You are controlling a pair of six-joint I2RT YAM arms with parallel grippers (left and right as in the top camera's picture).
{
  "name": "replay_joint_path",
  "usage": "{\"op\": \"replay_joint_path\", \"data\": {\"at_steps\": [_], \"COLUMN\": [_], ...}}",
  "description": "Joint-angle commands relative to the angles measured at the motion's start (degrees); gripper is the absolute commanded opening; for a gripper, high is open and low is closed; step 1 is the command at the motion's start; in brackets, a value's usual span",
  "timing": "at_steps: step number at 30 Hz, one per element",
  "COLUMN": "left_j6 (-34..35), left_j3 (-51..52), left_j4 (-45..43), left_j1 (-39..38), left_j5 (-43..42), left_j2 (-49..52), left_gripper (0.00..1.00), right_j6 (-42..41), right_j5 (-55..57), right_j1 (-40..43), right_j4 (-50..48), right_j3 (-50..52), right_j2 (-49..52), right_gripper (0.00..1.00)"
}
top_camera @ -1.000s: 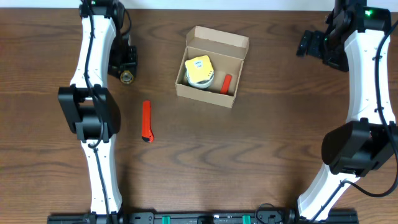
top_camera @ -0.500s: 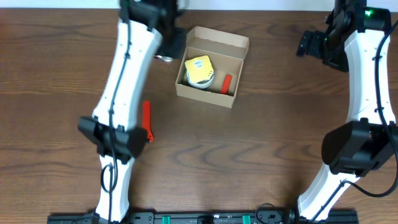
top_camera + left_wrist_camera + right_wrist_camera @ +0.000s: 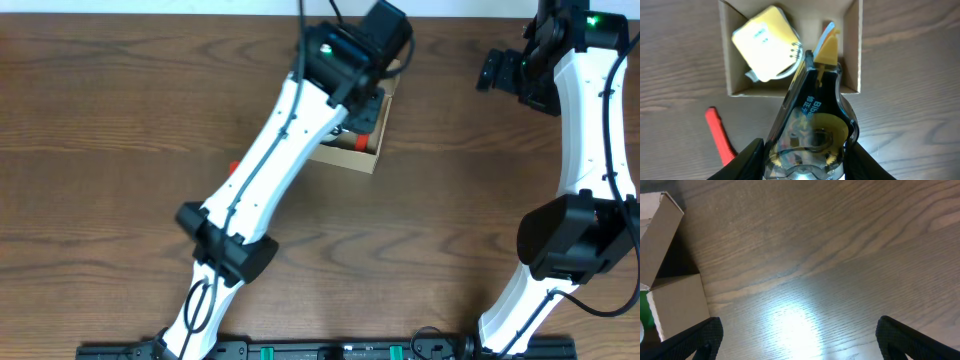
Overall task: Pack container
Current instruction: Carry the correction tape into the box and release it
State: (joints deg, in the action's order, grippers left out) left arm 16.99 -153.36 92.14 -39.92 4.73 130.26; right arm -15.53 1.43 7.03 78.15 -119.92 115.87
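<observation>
A slim red plastic cutter [image 3: 717, 132] lies on the wooden worktop [image 3: 100, 150], off to the left of the small brown cardboard container [image 3: 854, 55], which sits open near the middle of the far edge. The left gripper [image 3: 805, 162], clamped on a clear plastic tape dispenser [image 3: 812, 120] with black and yellow parts, hangs directly over that container, nose pointing in beside a yellow-topped roll [image 3: 765, 40]. Near the far right corner, the right gripper [image 3: 800, 342] gapes wide, gripping nothing.

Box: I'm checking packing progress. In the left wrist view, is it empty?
No, a yellow item lies inside the box.
</observation>
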Motion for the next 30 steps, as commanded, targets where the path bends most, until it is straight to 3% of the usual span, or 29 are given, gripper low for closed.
{"op": "replay_joint_path", "data": {"at_steps": [1, 11, 30], "left_j6": [0.90, -4.63, -4.52], "left_j3": [0.00, 0.00, 0.24], "left_j4": [0.59, -6.67, -10.14], "left_j1": [-0.37, -0.94, -0.72], "left_j5": [0.72, -1.79, -4.33], "left_j2": [5.16, 11.80, 20.04], "left_gripper": [0.06, 0.08, 0.10], "right_j6": [-0.74, -0.74, -0.74], "right_j5": [0.00, 0.00, 0.02], "right_j1": [0.07, 0.07, 0.07], "right_j4": [0.02, 0.07, 0.55], "right_j3": [0.15, 0.15, 0.15], "right_j2": [0.33, 0.33, 0.33], "right_gripper": [0.99, 0.99, 0.99]}}
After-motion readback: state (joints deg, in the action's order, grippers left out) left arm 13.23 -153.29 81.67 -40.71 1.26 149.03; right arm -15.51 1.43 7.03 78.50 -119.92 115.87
